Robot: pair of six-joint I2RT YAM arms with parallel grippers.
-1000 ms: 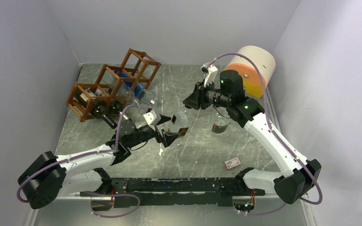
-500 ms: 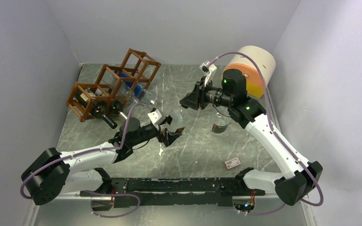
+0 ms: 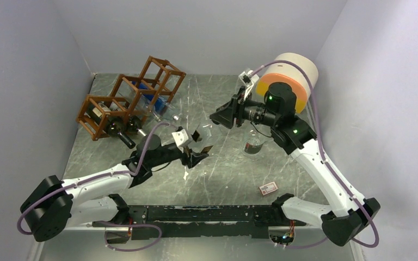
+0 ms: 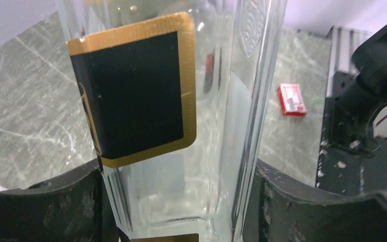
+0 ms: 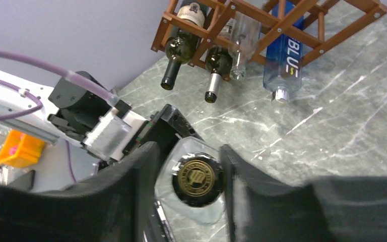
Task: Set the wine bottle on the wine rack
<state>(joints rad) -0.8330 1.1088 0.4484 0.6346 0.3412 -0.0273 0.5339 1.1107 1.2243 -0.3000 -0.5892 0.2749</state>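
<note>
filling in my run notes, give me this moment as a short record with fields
held item: clear bottle, black and gold label
left gripper: closed on the bottle's body
right gripper: opening above its gold-capped top
wine rack: far left of the table, four other bottles lying in it
loose on table: small red box
task state: clear bottle not yet on the rack
</note>
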